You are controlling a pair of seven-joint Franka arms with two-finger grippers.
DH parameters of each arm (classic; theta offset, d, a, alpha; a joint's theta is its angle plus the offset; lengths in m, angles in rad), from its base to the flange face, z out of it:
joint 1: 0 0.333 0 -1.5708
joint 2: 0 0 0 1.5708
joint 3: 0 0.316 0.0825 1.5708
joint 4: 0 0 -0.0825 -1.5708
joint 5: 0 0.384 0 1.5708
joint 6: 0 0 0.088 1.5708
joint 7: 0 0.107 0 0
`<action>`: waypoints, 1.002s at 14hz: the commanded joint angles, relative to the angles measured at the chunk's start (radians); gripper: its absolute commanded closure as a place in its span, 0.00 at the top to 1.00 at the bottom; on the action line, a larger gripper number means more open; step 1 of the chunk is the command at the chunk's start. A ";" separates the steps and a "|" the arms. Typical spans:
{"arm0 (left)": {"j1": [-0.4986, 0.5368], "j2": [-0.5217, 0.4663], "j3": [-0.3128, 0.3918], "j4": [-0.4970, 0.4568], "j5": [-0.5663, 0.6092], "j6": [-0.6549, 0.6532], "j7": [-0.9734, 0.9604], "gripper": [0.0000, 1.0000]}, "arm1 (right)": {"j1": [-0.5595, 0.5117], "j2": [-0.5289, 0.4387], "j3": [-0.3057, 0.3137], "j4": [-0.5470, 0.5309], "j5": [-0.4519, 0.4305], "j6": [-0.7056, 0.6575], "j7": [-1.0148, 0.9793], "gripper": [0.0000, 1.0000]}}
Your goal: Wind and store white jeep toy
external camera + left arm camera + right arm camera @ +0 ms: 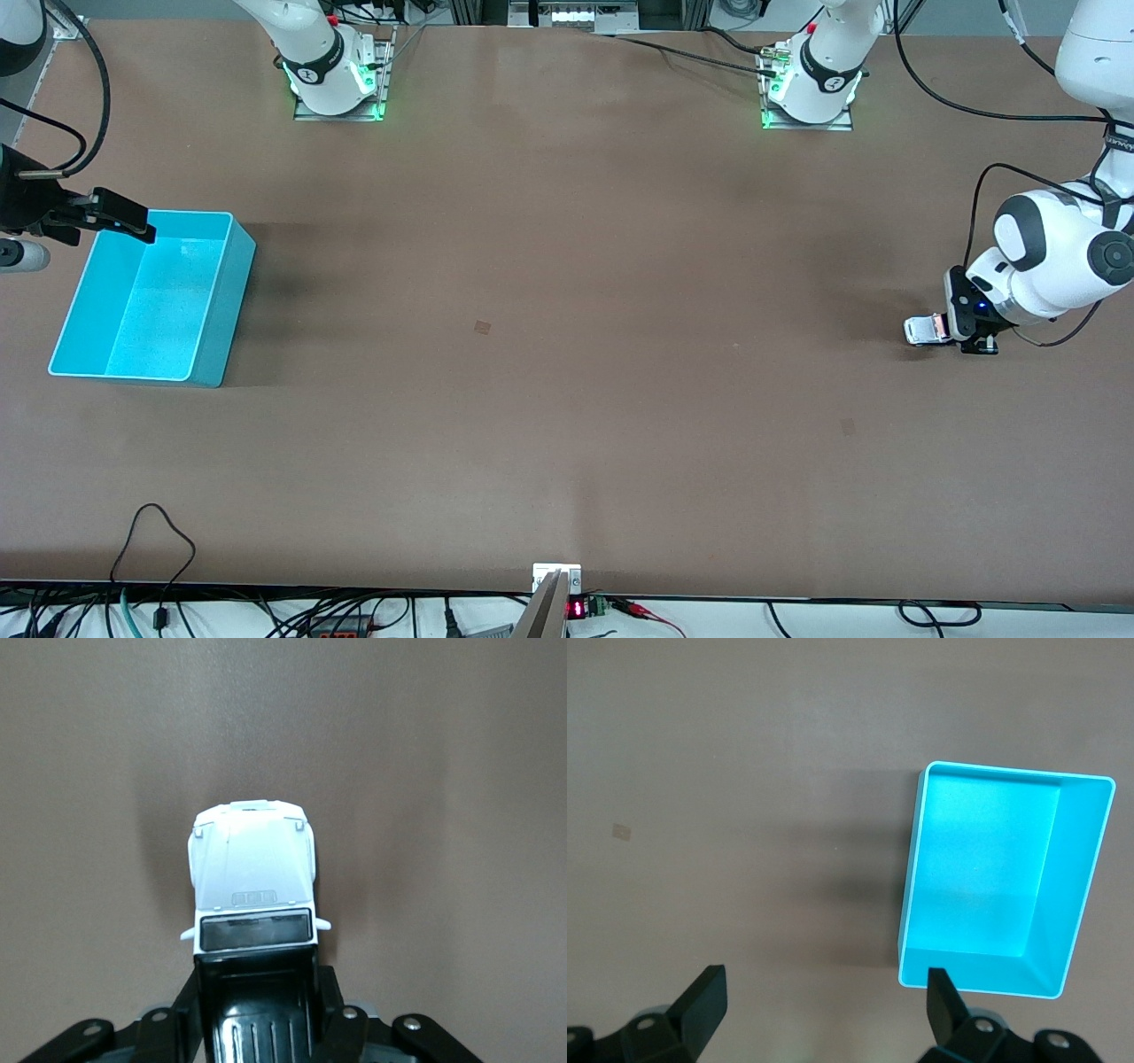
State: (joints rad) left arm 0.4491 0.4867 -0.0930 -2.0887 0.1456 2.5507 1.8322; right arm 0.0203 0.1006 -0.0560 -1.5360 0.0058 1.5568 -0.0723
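Though clamped, white jeep toy (254,877) protruding from left claw (257,1010)

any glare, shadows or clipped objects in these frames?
Front view: turquoise bin casts a soft shadow toward the table's middle; green glow at both bases. Left wrist view: white jeep toy sharp, shadowed both sides, rear cut off. Right wrist view: bin unevenly lit, slight glare on its floor.

One white jeep toy (924,329). One turquoise bin (213,306) (nothing lies in it). Two end effectors: the left end effector (961,332) and the right end effector (124,217). One table (567,399) carrying everything.
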 commanded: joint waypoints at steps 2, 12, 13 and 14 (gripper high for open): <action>0.029 0.072 -0.007 0.036 0.020 0.013 0.038 0.10 | -0.007 -0.009 0.002 -0.007 0.019 -0.004 0.005 1.00; 0.028 -0.117 -0.175 0.145 0.008 -0.381 0.035 1.00 | -0.007 -0.009 0.004 -0.007 0.019 -0.006 0.005 1.00; 0.028 -0.132 -0.189 0.145 0.006 -0.389 0.035 1.00 | -0.007 -0.009 0.002 -0.007 0.019 -0.006 0.005 1.00; 0.026 -0.140 -0.203 0.145 0.005 -0.389 0.033 1.00 | -0.007 -0.009 0.002 -0.007 0.019 -0.006 0.005 1.00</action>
State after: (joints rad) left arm 0.4639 0.3740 -0.2676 -1.9384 0.1468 2.1841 1.8525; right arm 0.0202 0.1006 -0.0562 -1.5362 0.0059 1.5565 -0.0722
